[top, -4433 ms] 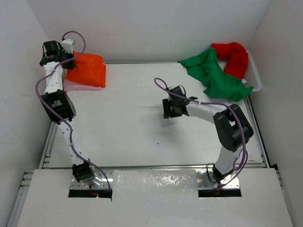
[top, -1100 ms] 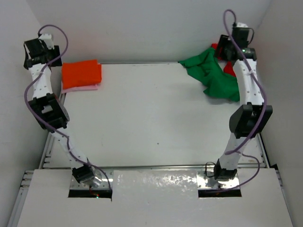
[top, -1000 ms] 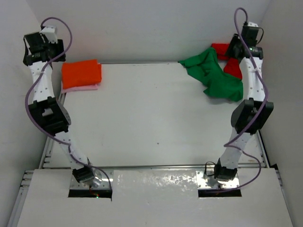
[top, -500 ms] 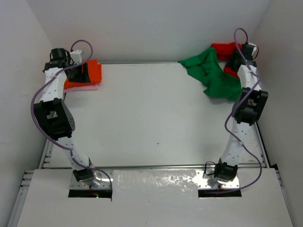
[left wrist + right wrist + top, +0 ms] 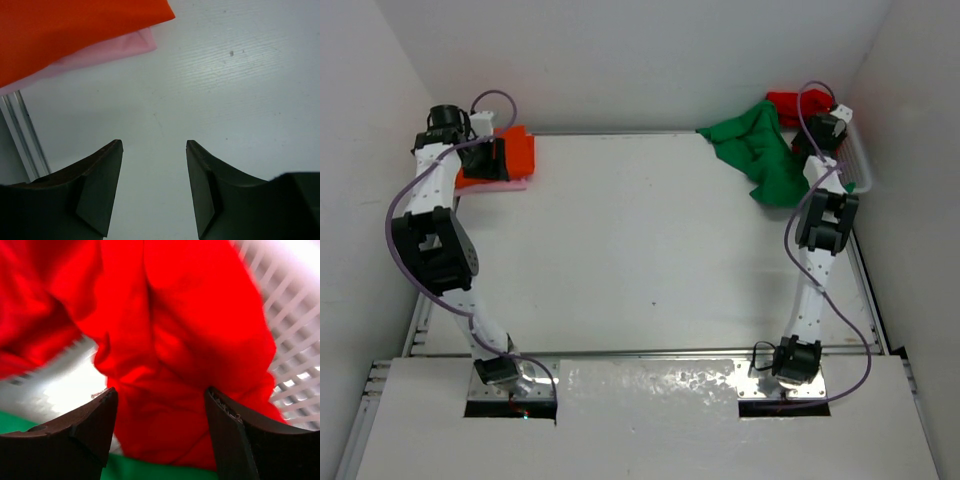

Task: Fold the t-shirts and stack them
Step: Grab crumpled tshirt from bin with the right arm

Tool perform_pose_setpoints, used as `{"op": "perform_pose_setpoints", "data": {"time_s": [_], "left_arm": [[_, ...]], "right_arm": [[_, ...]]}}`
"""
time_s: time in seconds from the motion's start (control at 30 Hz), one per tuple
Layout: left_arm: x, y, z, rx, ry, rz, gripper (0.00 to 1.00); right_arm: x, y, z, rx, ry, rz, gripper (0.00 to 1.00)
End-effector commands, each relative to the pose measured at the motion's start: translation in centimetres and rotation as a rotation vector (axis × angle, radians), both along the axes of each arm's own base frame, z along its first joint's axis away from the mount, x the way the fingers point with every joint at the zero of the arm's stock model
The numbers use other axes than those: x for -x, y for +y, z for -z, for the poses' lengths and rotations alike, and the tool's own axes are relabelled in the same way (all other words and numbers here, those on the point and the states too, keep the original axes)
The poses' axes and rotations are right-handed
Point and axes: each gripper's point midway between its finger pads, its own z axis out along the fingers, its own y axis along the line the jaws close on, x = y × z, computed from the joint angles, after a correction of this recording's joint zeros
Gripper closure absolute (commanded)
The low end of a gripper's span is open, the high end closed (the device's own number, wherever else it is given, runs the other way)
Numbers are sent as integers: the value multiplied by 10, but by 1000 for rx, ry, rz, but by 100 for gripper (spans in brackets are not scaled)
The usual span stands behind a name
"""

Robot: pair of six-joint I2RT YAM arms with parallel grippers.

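We see a plain, bright orange t-shirt (image 5: 75, 30) over a pale pink t-shirt (image 5: 115, 50), whose edge shows as a soft pink strip beneath it. The red t-shirt (image 5: 180, 330) is a saturated, unpatterned red. The green t-shirt (image 5: 765, 155) is a plain deep green. The basket (image 5: 300, 355) is white, its wall a grid of mesh. The worktop (image 5: 640, 240) is white with a few faint dark specks. The left hand (image 5: 152, 165) and the right hand (image 5: 160, 410) have black fingers. The left arm (image 5: 425, 195) and right arm (image 5: 810, 290) are white with black joints and carry purple cables (image 5: 388, 222).
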Motion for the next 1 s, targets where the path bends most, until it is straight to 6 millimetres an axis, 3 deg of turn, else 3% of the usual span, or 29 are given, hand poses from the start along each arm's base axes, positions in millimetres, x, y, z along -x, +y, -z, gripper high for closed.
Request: {"op": "perform_pose_setpoints", "data": {"time_s": [0.0, 0.1, 0.13, 0.2, 0.23, 0.33, 0.37, 0.43, 0.6, 0.63, 0.77, 0.8, 0.83, 0.87, 0.9, 0.93, 0.97], "left_arm": [[-16, 4, 5, -71, 0, 14, 48], [-20, 3, 9, -87, 10, 22, 48], [-20, 0, 12, -90, 19, 32, 48], [-18, -3, 15, -109, 28, 45, 48], [-16, -4, 17, -114, 35, 50, 48], [-13, -1, 17, -139, 38, 46, 48], [-13, 0, 17, -144, 40, 43, 48], [-13, 0, 16, -148, 37, 44, 48], [-12, -3, 11, -138, 25, 50, 48], [-12, -5, 10, -133, 21, 57, 48], [-9, -9, 3, -113, 5, 62, 48], [-9, -10, 2, -108, -1, 66, 48], [-8, -13, 1, -102, -6, 72, 48], [-5, -15, 0, -90, -9, 78, 48], [-5, -17, -1, -87, -20, 83, 48], [-3, -18, -3, -84, -26, 88, 48], [-1, -21, -4, -76, -34, 96, 48]], "right_arm": [[-15, 5, -5, 36, -65, 19, 32], [-13, -2, 1, 54, -68, 64, 34], [-13, -3, 12, 57, -59, 68, 42], [-16, -5, 11, 72, -77, 73, 56], [-18, -6, 9, 75, -90, 75, 75], [-16, -6, 7, 78, -96, 68, 100], [-18, -5, -10, 86, -123, 63, 100], [-18, -5, -25, 103, -141, 53, 100], [-8, 2, -111, 134, -241, 22, 100], [0, 5, -143, 132, -296, 25, 100], [25, 15, -206, 122, -422, 31, 100], [29, 19, -220, 125, -458, 24, 100], [36, 20, -215, 111, -451, 26, 100], [44, 24, -241, 113, -495, 21, 100], [48, 28, -252, 112, -528, 13, 100], [53, 33, -243, 98, -517, 0, 100], [61, 39, -271, 113, -572, -8, 100]]}}
